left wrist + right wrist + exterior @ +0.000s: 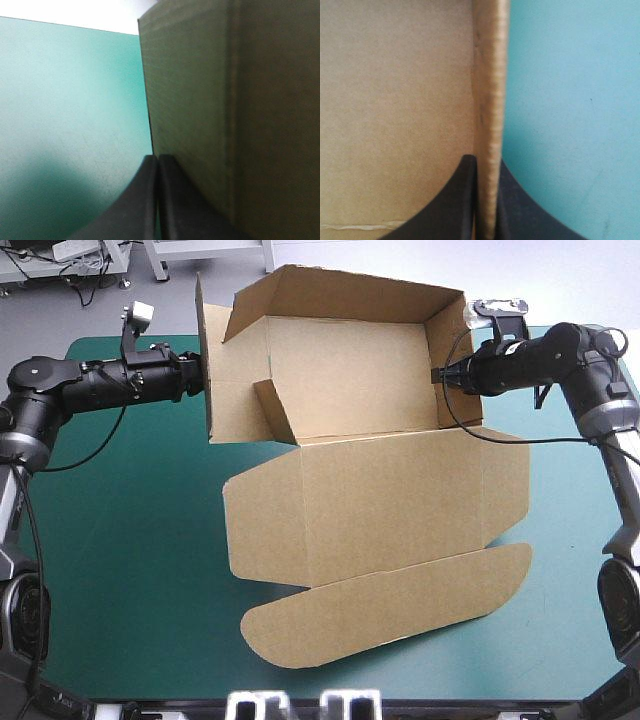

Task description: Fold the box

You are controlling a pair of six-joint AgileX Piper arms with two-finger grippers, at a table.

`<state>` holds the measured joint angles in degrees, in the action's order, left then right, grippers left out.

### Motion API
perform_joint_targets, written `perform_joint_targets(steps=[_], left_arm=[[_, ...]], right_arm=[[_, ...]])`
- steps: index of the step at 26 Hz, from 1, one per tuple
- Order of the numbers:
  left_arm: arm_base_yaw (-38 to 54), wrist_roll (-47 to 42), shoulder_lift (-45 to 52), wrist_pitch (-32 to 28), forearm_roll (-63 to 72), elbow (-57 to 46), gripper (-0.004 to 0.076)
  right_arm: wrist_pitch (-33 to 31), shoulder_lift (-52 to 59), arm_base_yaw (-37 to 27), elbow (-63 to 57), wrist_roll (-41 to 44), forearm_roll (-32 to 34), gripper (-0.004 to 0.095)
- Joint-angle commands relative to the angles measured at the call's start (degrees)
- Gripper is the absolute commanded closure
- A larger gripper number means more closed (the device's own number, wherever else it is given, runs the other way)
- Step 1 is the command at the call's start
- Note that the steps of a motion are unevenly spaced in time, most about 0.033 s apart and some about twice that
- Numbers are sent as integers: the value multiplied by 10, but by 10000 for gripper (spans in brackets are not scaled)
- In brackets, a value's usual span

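- Right, the largest thing on my screen is the table (130, 540), with its teal-green cover showing to the left, to the right and in front of the board.
- The box (350, 380) sits at the middle of the table as a brown sheet that is partly raised. Its far half stands as an open tray and its near half lies flat towards me.
- The lid (390, 500) rests flat on the cover on the near side of the tray. It has a short side flap at each end, and the long rounded tuck flap (390, 610) lies flat along its near edge.
- On the tray, the back wall (340, 295) is up, and the left wall (222, 390) and right wall (458, 360) stand at either end.
- A small inner flap (275, 410) juts into the tray beside the left wall, tilted rather than tucked down.
- My left gripper (203, 375) reaches in level from the table's left side and meets the left wall. In the left wrist view its black fingers (145, 200) are pressed all but together, and they press against the wall's outer face, so it is pushing the board.
- My right gripper (440, 375) reaches in from the table's right side to the right wall. In the right wrist view its black fingers (460, 200) are clamped on the wall's pale cut edge, one on each face.
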<state>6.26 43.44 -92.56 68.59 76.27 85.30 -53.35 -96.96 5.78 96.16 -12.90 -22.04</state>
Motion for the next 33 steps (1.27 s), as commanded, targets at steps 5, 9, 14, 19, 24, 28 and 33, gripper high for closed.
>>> perform_joint_targets(steps=[5, 9, 14, 19, 24, 28, 33], left_arm=[[8, -19, 33, 56, 68, 17, 733], [8, -19, 45, 56, 86, 17, 732], [7, -21, 54, 56, 84, 18, 732], [7, -21, 55, 56, 79, 18, 733], [11, 6, 55, 54, 83, 18, 733], [50, 14, 55, 38, 86, 34, 733], [140, 1, 54, 36, 90, 91, 733]], right_arm=[[33, 23, -1, 16, -1, 10, 921], [35, 23, -1, 16, -1, 18, 921], [36, 23, -1, 16, -1, 8, 921], [36, 23, -1, 16, -1, -16, 921], [21, 23, -1, 16, -1, -12, 921], [6, 24, -1, 16, -2, -12, 921], [0, 39, -1, 16, -2, -16, 921]])
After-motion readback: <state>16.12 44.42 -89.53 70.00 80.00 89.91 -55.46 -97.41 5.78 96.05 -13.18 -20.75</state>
